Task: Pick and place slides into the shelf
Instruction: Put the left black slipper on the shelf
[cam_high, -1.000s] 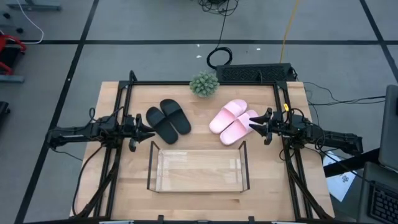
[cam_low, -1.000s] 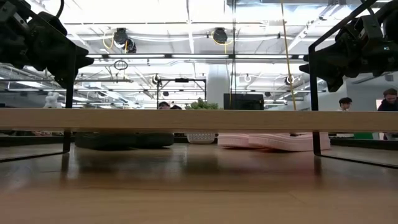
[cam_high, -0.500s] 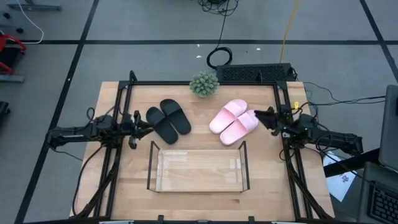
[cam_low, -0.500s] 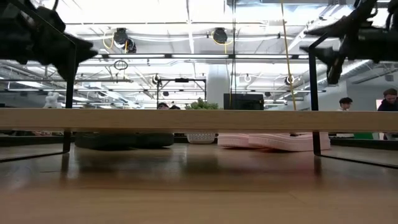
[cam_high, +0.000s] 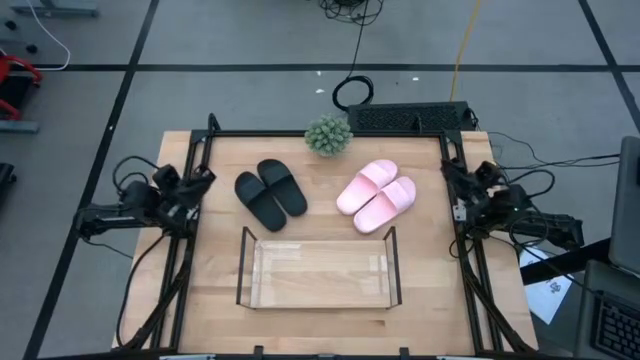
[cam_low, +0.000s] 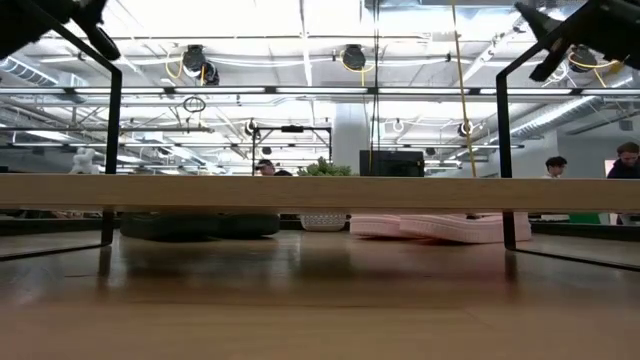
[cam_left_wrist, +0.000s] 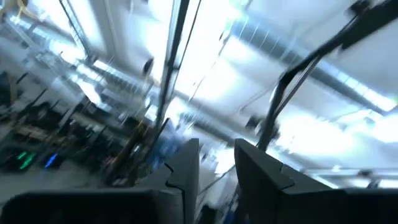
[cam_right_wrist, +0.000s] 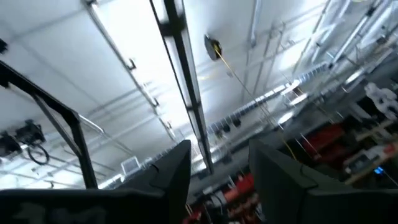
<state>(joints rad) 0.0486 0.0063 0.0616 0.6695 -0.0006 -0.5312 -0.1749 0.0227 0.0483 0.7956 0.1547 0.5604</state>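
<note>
The wooden table (cam_high: 420, 300) bears black slides (cam_high: 270, 193), pink slides (cam_high: 376, 196), a clear shelf (cam_high: 316, 272) and a plant (cam_high: 328, 135).

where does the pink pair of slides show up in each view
High view: the pink pair lies right of centre, behind the shelf's right end.
Low view: the pink pair is a low pale shape just right of centre, beyond the shelf's near edge.
Left wrist view: not in it.
Right wrist view: not in it.
Shared landmark: the small plant just left of the pair.
</note>
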